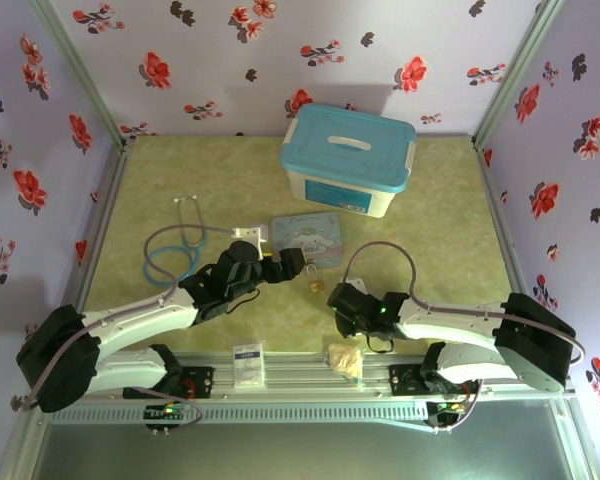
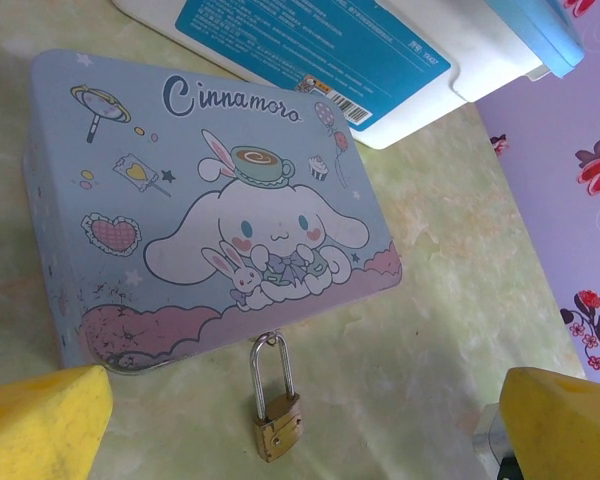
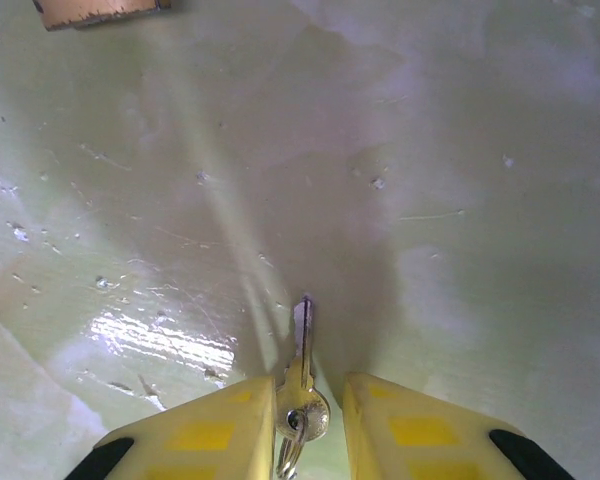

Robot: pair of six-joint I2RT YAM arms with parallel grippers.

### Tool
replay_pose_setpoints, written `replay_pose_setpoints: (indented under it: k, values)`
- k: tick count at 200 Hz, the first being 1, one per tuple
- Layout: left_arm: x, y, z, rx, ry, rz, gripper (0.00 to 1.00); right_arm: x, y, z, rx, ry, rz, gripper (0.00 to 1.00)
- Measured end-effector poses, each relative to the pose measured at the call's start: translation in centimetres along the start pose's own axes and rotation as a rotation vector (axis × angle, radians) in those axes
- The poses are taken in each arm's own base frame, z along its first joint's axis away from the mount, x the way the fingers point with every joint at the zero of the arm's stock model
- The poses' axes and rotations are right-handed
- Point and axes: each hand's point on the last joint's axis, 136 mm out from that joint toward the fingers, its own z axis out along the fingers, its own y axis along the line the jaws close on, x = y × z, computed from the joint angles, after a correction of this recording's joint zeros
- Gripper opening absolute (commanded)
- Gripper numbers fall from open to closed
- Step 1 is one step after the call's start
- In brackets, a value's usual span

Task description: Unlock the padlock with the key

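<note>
The small brass padlock (image 2: 277,420) lies on the green table, and its silver shackle (image 2: 270,365) is hooked to the front edge of the Cinnamoroll tin (image 2: 210,210). My left gripper (image 2: 300,445) is open, its yellow fingers (image 2: 40,425) spread wide on either side of the padlock and short of it. From above, the padlock (image 1: 315,284) sits between both arms. The thin metal key (image 3: 302,375) rests between the fingers of my right gripper (image 3: 310,425), blade pointing away. Its head touches the left finger, and a slim gap shows at the right finger (image 3: 420,430).
A white bin with a blue lid (image 1: 348,158) stands at the back. A blue stethoscope (image 1: 170,250) lies to the left. A tan lumpy wad (image 1: 345,358) and a small white box (image 1: 248,365) sit by the front rail. Floral walls enclose the table.
</note>
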Motion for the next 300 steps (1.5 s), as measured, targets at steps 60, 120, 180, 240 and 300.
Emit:
replay_pose_setpoints:
  k: [60,120,180,240,300]
  values:
    - [0.3,0.4,0.0,-0.011,0.002,0.002,1.0,-0.1,0.0,0.1,0.009,-0.009,0.013,0.08]
    - [0.3,0.5,0.1,-0.011,0.001,0.002,1.0,-0.6,0.3,-0.2,-0.031,-0.05,0.048,0.0]
    - [1.0,0.5,0.4,-0.01,0.022,-0.01,0.99,-2.3,-0.7,-1.5,-0.072,-0.105,0.103,0.0]
    - [1.6,-0.9,0.4,0.114,0.005,-0.252,1.0,-4.2,-0.8,-2.7,-0.106,-0.159,0.148,0.0]
    - [2.4,-0.8,0.4,0.217,-0.014,-0.695,1.0,-11.3,2.8,-6.9,-0.236,-0.382,0.184,0.0]
